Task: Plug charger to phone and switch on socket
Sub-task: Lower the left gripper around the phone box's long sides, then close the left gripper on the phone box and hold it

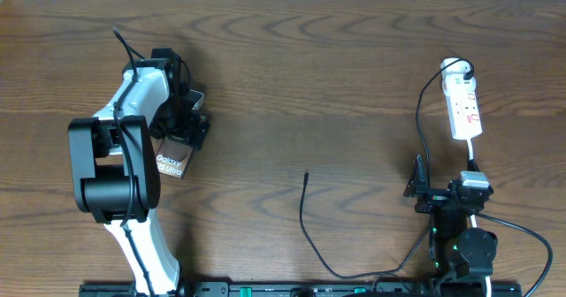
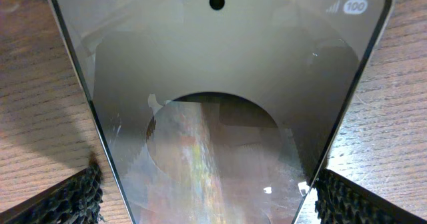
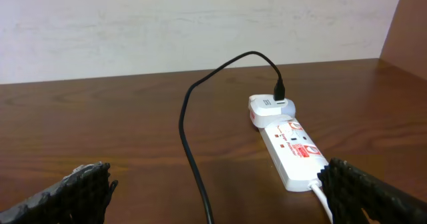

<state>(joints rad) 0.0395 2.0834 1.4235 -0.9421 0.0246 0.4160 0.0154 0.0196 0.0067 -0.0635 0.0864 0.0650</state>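
The phone (image 1: 171, 163) lies on the wooden table at the left, a dark glossy slab with white lettering. In the left wrist view the phone (image 2: 220, 104) fills the frame. My left gripper (image 1: 184, 138) is open and straddles it (image 2: 207, 201), with a small gap at the left finger. The charger cable's free tip (image 1: 306, 174) lies mid-table, apart from the phone. The cable (image 3: 190, 137) runs between the open fingers of my right gripper (image 1: 447, 189), which is empty (image 3: 220, 197). The white socket (image 1: 464, 107) lies beyond the right gripper (image 3: 290, 151).
A white adapter (image 3: 265, 108) with the cable's black plug sits at the socket's far end. The socket's white cord (image 1: 473, 156) runs back toward the right arm. The cable loops near the table's front edge (image 1: 340, 275). A wall stands behind the table.
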